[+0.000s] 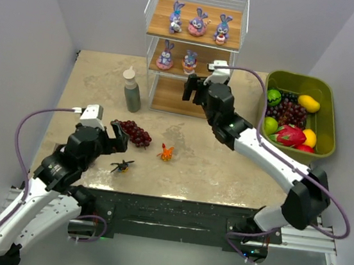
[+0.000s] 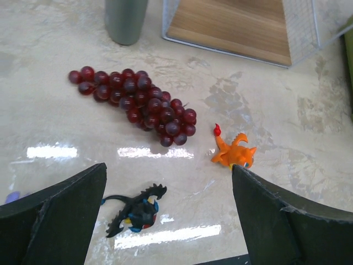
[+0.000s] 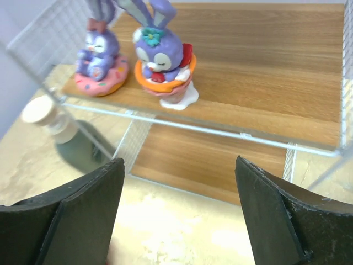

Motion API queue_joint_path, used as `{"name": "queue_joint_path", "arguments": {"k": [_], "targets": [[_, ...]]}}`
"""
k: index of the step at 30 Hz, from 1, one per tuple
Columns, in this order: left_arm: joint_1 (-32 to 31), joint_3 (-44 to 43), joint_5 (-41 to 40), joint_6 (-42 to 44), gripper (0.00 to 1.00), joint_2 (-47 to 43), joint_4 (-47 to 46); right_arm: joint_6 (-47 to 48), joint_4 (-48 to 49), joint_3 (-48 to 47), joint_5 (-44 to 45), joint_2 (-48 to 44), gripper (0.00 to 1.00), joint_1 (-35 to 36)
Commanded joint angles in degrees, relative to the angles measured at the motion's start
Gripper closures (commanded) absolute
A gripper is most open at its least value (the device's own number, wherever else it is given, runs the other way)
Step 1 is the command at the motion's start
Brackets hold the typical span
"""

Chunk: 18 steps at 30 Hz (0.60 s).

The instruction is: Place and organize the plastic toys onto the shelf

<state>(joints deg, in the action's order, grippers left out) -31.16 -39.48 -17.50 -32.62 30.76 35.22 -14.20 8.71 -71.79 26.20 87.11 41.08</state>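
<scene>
Top external, bench (image 1: 224, 170): pale mottled surface that carries everything; my two arms rise from its near edge.
Shelf (image 1: 159, 25): stands at the far middle, white wire with three wooden boards. The bottom board is bare where I can see it.
Fruit bin (image 1: 329, 119): olive green, at the far right, full of fruit.
Right jaws: spread wide and pinching nothing, level with the middle tier and just in front of it.
Left jaws: spread wide and empty, well above the left part of the bench.
Bottle (image 1: 131, 93): upright, just left of the shelf.
Grape bunch (image 1: 135, 132): lies on the bench below my left jaws, long axis running left to right.
Top tier: three bunnies (image 1: 176, 17) (image 1: 198, 22) (image 1: 222, 29) in a row, upright, ears up, facing me.
Middle tier: two bunnies (image 1: 165, 56) (image 1: 189, 61) at the left end, upright, ears up, facing me.
Orange creature (image 1: 167, 152): on the bench right of the grapes, upright, flame-tipped tail raised.
Black winged dragon: on the bench near the front edge, long axis slanting from near-left to far-right.
</scene>
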Motion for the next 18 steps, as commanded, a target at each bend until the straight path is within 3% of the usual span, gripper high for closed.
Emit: {"name": "queue_joint_path", "arguments": {"k": [1, 10, 16, 18], "targets": [[0.0, -8.9, -14.1, -11.8, 0.01, 1.9, 11.3, -0.3, 0.3, 4.3, -10.9, -8.4, 0.17, 0.0], [0.1, -13.7, -29.9, -27.8, 0.03, 11.5, 28.9, -10.1, -5.0, 15.3, -20.7, -18.1, 0.19, 1.0], [0.2, -12.6, -31.2, -35.1, 0.05, 17.0, 32.1, -14.6, -2.1, 25.2, -26.1, -23.9, 0.2, 1.3], [0.3, -10.4, -31.3, -35.6, 0.13, 17.8, 31.1, -15.7, -1.2, 28.3, -26.1, -25.1, 0.2, 1.3]]}}
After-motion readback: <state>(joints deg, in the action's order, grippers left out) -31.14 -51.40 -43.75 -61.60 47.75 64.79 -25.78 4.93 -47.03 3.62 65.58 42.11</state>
